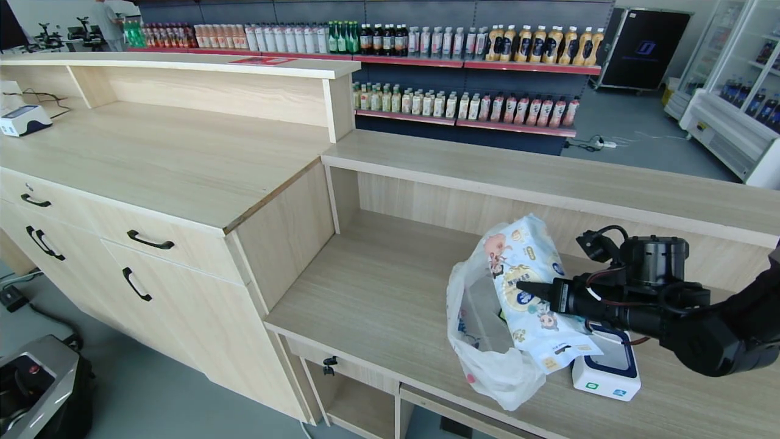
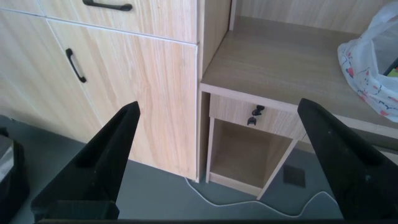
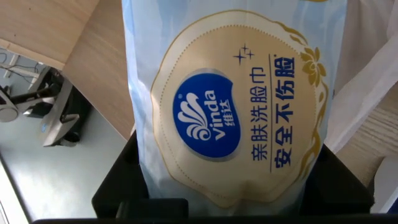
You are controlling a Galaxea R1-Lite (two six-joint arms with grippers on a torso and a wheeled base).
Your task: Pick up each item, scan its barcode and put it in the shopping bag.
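A pale blue tissue pack (image 1: 529,286) with cartoon print is held tilted at the mouth of the white plastic shopping bag (image 1: 481,347), which stands on the lower counter. The pack's lower end hangs over a small white scanner box (image 1: 606,371). My right gripper (image 1: 525,285) is shut on the pack from the right. In the right wrist view the pack (image 3: 230,112) sits between the gripper's (image 3: 233,202) dark fingers. My left gripper (image 2: 217,168) is open and holds nothing, high in front of the cabinet doors, with the bag (image 2: 372,65) far off.
The lower counter (image 1: 378,292) has free wood left of the bag. A raised ledge (image 1: 548,177) runs behind it and a taller counter (image 1: 158,158) stands to the left, carrying a white device (image 1: 24,119). A keyed drawer (image 2: 254,115) sits under the counter edge.
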